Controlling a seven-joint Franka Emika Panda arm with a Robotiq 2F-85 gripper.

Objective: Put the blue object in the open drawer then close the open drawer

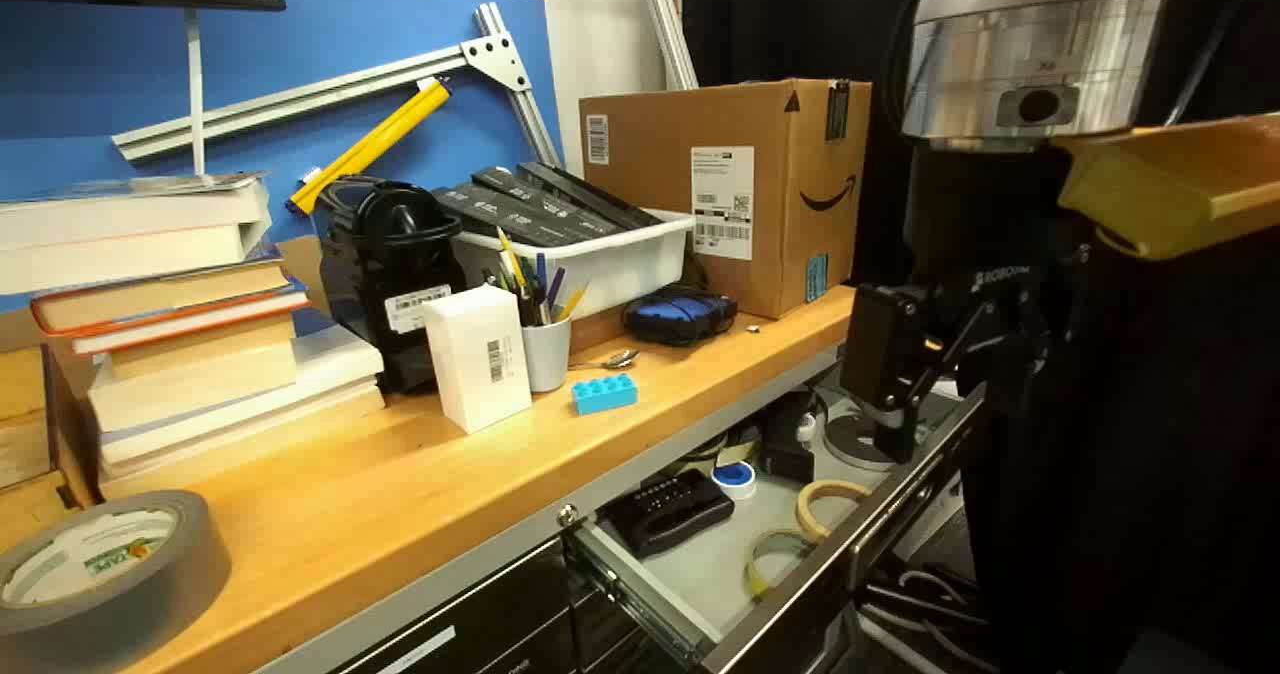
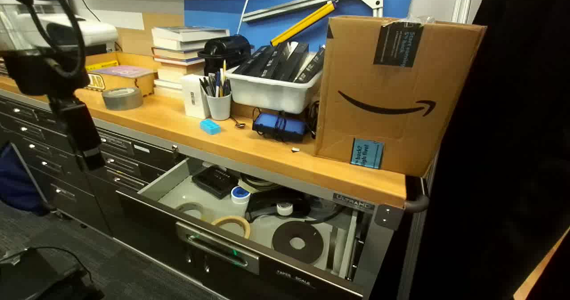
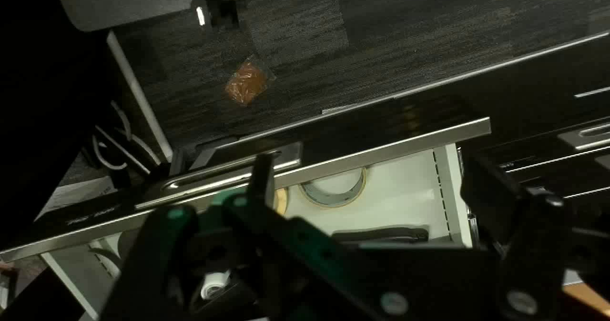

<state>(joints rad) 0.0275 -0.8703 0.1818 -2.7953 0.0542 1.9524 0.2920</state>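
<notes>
White box [image 1: 477, 358] stands on end just beside the cup [image 1: 547, 356], whose walls keep the pens [image 1: 541, 279] roughly upright. Blue brick [image 1: 604, 394] sits studs-up on the tabletop [image 1: 350, 484], in front of the cup; sides exposed, so presumably simple to pinch. Lower and rightward, the drawer [image 1: 705, 574] stands pulled out, ready to receive it; both steps pending. Last, the tool [image 3: 371, 173]: fingers spread wide in the wrist view, no brick between them. Dim there; exact position against the drawer uncertain.
</notes>
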